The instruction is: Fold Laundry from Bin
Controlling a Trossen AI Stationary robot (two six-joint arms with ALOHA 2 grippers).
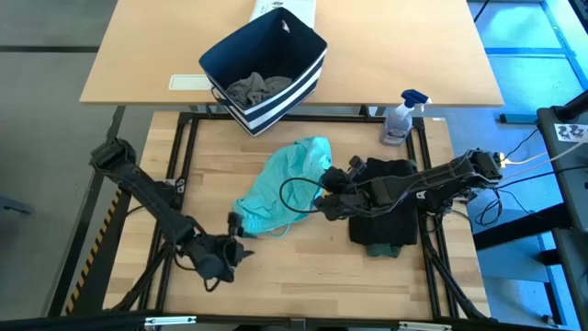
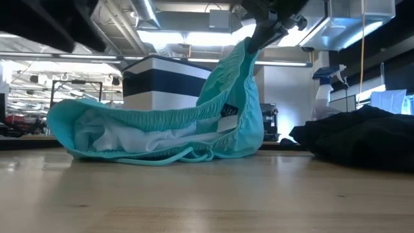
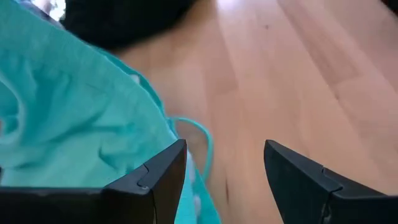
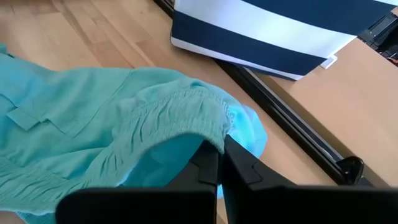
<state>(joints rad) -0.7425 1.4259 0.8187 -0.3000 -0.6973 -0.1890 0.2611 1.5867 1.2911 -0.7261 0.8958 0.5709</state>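
Clearly the step in hand is spreading the teal shorts (image 1: pixel 280 188) flat on the surface (image 1: pixel 312 267) before any fold is made. They lie in a loose heap just in front of the bin (image 1: pixel 265 74), which sits on the farther table and still holds a grey garment (image 1: pixel 257 87). To the right of the shorts rests a dark pile of clothes (image 1: pixel 384 216).

The right gripper (image 4: pixel 219 163) has its fingers clenched on the elastic waistband and holds that edge lifted off the wood, as the low view shows with the cloth hanging in a peak. The left gripper (image 3: pixel 225 171) sits at the near corner of the shorts, on the side away from the bin; its fingers stand parted with nothing between them, both of them held in the air clear of the cloth.

To do this well, I judge that the left gripper should take a firm pinch of the waistband or hem near it, not the loose drawstring (image 3: pixel 199 134), which would only slide. Then both arms should draw apart evenly, keeping the cloth low, so the shorts settle smooth and clear of the dark pile.
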